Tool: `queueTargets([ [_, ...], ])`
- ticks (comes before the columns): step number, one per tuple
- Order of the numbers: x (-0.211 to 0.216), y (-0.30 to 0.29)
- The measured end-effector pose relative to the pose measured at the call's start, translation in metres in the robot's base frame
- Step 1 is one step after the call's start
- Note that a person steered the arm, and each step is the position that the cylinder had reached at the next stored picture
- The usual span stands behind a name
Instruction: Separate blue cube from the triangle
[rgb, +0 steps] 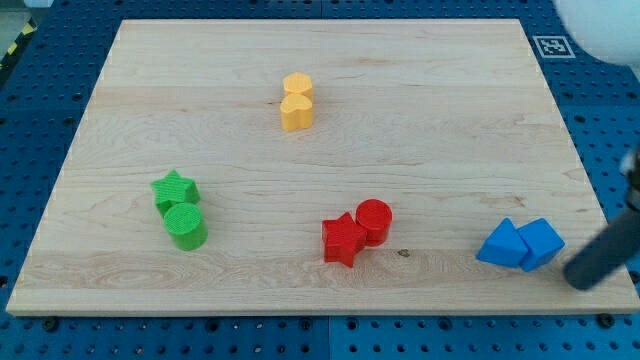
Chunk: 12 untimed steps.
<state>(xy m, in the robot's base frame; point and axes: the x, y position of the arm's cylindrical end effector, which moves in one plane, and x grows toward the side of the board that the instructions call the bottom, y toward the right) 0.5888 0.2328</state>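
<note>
Pale, matt wooden board (420, 130) with visible grain; blue cube (541, 243) and blue triangle (501, 244) look like ridged matt plastic.

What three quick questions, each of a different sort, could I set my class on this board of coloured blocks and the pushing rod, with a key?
1. True or false: the blue cube and the blue triangle touch each other.
2. Multiple choice: my tip is (A) between the green star and green cylinder, (B) just off the blue cube's lower right, (C) beside the yellow block.
3. Fill in: the red star sits against the red ____.

Key: 1 true; 2 B; 3 cylinder.
</note>
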Motion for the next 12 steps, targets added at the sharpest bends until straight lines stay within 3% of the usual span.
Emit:
queueTargets([
  [2,-0.042,-0.036],
  [5,-0.076,-0.025],
  [8,-0.076,-0.048],
  [11,-0.118,-0.073],
  [12,-0.106,-0.066],
])
